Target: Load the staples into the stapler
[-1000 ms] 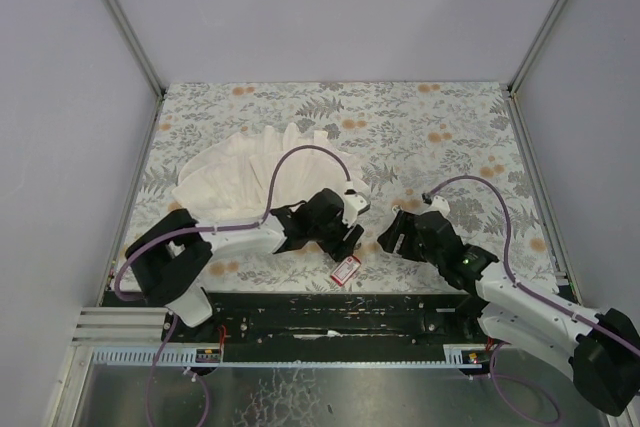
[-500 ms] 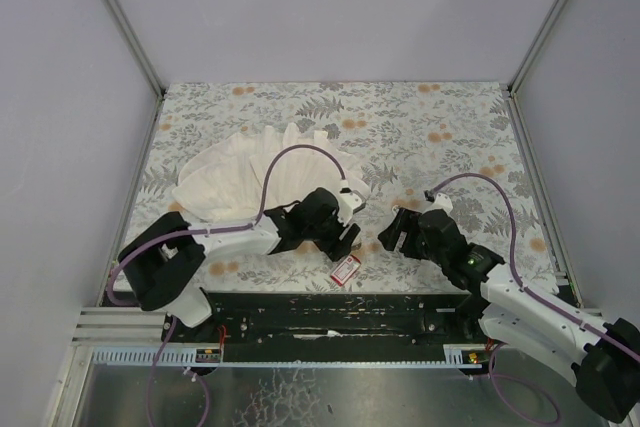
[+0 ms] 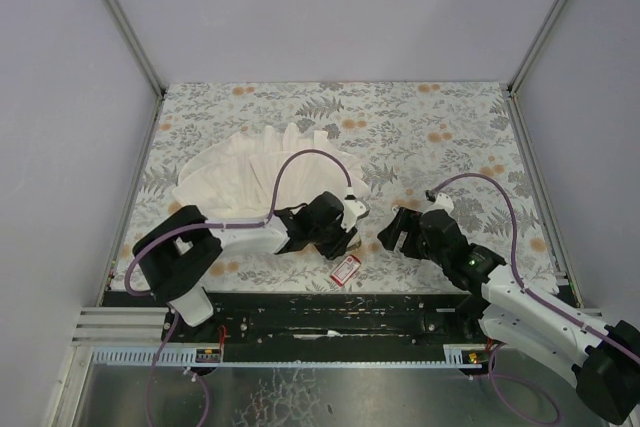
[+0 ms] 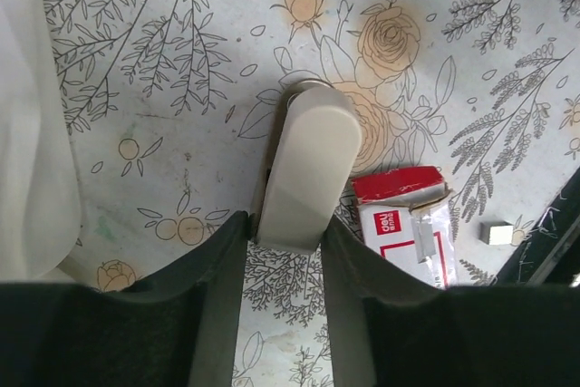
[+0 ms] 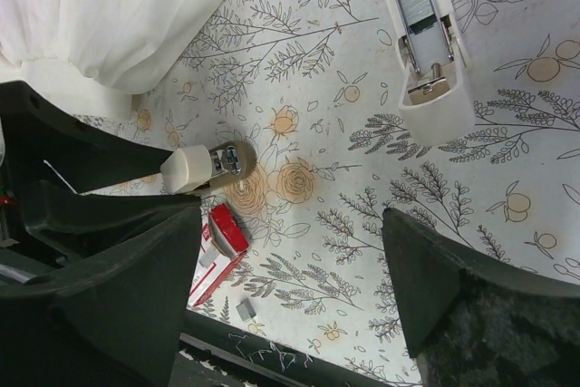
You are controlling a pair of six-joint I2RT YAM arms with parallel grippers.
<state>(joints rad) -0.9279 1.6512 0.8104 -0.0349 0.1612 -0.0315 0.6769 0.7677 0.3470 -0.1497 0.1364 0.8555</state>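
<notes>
Left hand (image 4: pixel 284 222) seems clamped on the stapler's beige half (image 4: pixel 306 156), steadying it for loading; the red staples box (image 4: pixel 401 201) lies at its 4 o'clock. Right hand (image 5: pixel 290 215), fingers apart, waits empty.

Rounded stapler half (image 4: pixel 304 169) sits between the fingers (image 4: pixel 217 269) of the left hand (image 4: pixel 284 222), poking out ahead of them. Box (image 4: pixel 399 219) lies on the desk (image 4: pixel 163 133) just beside that hand, toward the near edge (staples (image 4: pixel 496 233) loose just past it). Cloth (image 4: pixel 32 133) spreads on the hand's opposite side. Other stapler half (image 5: pixel 426 38) lies flat, well ahead of the right hand (image 5: pixel 292 215).
</notes>
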